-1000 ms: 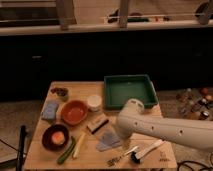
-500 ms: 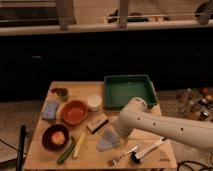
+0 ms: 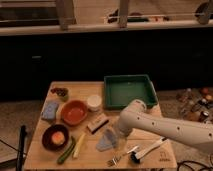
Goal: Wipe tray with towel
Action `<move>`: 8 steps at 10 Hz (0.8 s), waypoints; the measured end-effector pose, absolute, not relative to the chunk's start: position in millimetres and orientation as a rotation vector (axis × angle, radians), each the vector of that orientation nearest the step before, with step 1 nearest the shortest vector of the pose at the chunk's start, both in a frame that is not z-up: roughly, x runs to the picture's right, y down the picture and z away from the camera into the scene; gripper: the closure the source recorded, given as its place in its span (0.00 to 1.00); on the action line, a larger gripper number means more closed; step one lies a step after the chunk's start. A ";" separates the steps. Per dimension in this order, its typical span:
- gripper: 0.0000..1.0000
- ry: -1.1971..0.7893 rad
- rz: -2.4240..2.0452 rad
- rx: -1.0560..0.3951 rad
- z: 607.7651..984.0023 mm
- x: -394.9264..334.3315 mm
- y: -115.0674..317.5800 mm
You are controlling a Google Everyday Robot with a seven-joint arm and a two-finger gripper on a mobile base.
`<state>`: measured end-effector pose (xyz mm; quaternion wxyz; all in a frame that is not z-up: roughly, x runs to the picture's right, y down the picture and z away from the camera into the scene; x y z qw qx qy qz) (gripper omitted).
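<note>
A green tray (image 3: 150, 82) sits at the back right of the wooden table (image 3: 45, 157). A grey-blue towel (image 3: 105, 141) lies crumpled on the table in front of the tray, toward the front middle. My white arm reaches in from the right, and my gripper (image 3: 118, 137) hangs down from its end, right at the towel's right edge. The arm's bulk hides most of the gripper, and I cannot tell whether it touches the towel.
An orange bowl (image 3: 74, 112), a dark bowl with an orange item (image 3: 55, 137), a white cup (image 3: 93, 102), a blue sponge (image 3: 50, 110) and a brown block (image 3: 97, 122) lie left of the towel. A fork (image 3: 120, 156) and a white utensil (image 3: 147, 149) lie at the front.
The arm's end has shifted slightly up and toward the tray side. The towel and the other objects stay where they were.
</note>
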<state>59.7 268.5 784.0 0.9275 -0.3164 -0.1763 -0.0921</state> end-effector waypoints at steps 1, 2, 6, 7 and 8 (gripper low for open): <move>0.20 -0.363 -0.178 -0.654 786.6 60.2 270.4; 0.20 -0.368 -0.168 -0.662 790.0 59.3 272.5; 0.20 -0.382 -0.154 -0.693 798.4 53.8 279.9; 0.21 -0.385 -0.155 -0.698 799.1 51.8 281.2; 0.28 -0.388 -0.157 -0.702 799.7 48.5 282.7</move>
